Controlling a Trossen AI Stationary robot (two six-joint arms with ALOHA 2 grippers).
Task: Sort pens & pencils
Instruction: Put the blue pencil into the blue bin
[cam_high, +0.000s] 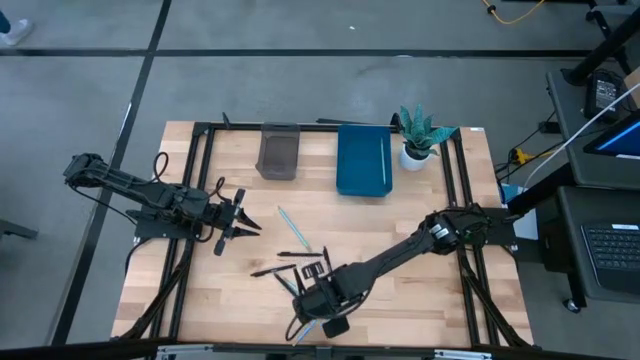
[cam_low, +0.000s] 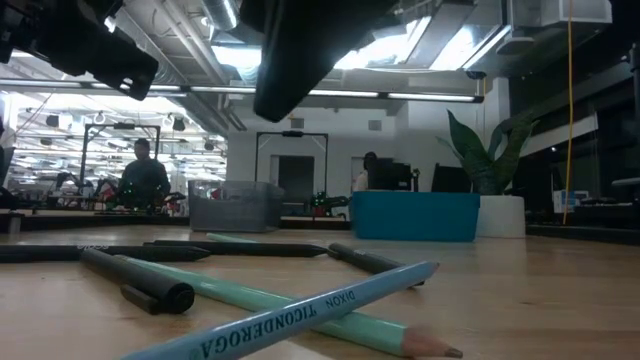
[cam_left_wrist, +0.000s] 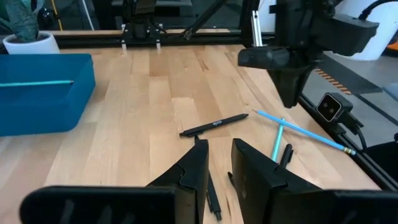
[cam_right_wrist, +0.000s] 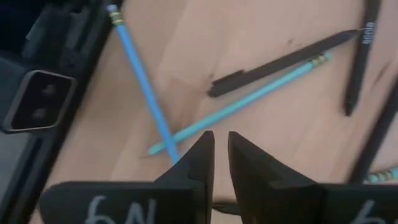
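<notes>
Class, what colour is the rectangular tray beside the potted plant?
Teal-blue tray, beside the potted plant; the high view shows it best.

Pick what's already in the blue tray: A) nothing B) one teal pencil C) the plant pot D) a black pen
B: the left wrist view shows a single teal pencil lying inside the blue tray, with no black pen in it; the plant pot stands beside the tray on the table.

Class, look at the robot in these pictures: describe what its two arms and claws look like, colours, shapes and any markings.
Both arms are dark, slim and jointed, running from black frames at the table's sides. The left claw ends in two black, tapering, wedge-shaped fingers. The right claw has the same black pointed fingers, and its body carries pale handwritten characters, whose reading I cannot tell. Black cables trail along the arms.
</notes>
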